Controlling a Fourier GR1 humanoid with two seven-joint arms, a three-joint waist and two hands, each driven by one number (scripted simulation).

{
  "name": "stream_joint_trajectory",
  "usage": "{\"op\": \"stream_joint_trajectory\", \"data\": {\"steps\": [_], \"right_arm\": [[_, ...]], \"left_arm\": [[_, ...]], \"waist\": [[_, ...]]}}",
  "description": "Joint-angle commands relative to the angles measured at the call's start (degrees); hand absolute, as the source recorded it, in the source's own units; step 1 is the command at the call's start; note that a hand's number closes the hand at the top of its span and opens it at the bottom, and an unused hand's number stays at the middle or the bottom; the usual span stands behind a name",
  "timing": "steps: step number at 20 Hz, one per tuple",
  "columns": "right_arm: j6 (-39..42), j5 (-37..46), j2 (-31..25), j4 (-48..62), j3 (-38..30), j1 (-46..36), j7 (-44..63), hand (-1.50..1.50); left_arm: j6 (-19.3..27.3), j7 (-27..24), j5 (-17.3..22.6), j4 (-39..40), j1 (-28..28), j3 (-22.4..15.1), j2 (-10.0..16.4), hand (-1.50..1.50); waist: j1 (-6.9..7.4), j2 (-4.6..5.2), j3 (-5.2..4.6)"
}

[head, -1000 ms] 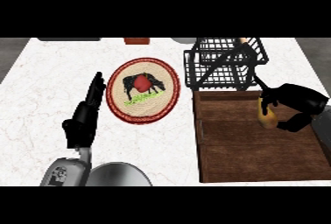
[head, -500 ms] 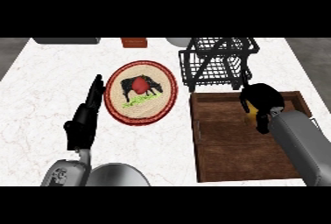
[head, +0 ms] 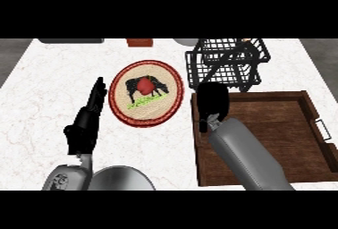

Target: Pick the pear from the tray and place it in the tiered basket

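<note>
The wooden tray (head: 280,127) is a dark brown, plank-grained rectangle with raised walls and a thin metal handle (head: 322,129) on its right wall. What shows of its floor is bare wood, and the grey right forearm (head: 241,154) lies across its left part. The black right robot hand (head: 213,99) shows its back over the tray's far left corner; whether it is apart, together or clamped on anything cannot be told. The pear is not in sight, so where it is cannot be told. Just beyond the tray's far wall stands the tiered basket (head: 224,67), black wire in a square grid. Left of the tray lies a round plate (head: 145,93) with a red rim, a woven tan face and a black animal pictured on it. Further left of the tray, the left robot hand (head: 84,124) is over the white marbled counter (head: 40,89), fingers straight and together, holding nothing
</note>
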Motion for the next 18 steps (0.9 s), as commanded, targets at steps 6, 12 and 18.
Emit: {"op": "stream_joint_trajectory", "data": {"steps": [6,12,18], "right_arm": [[10.7,1.1,4.0,-21.6,3.6,-8.4,24.7,1.50],[22.4,-1.3,4.0,-33.0,-4.4,-14.7,27.5,1.50],[23.9,-3.7,4.0,-32.7,-14.8,-22.4,25.9,1.50]], "left_arm": [[-0.8,-0.5,0.7,-1.6,1.7,0.9,0.7,0.00],[0.3,-1.7,-0.8,-1.5,2.8,-0.1,-0.2,0.00],[-1.2,-2.0,0.2,1.2,0.2,1.3,0.4,0.00]], "waist": [[0.70,0.63,0.43],[0.00,0.41,0.42],[0.20,0.90,0.41]]}}
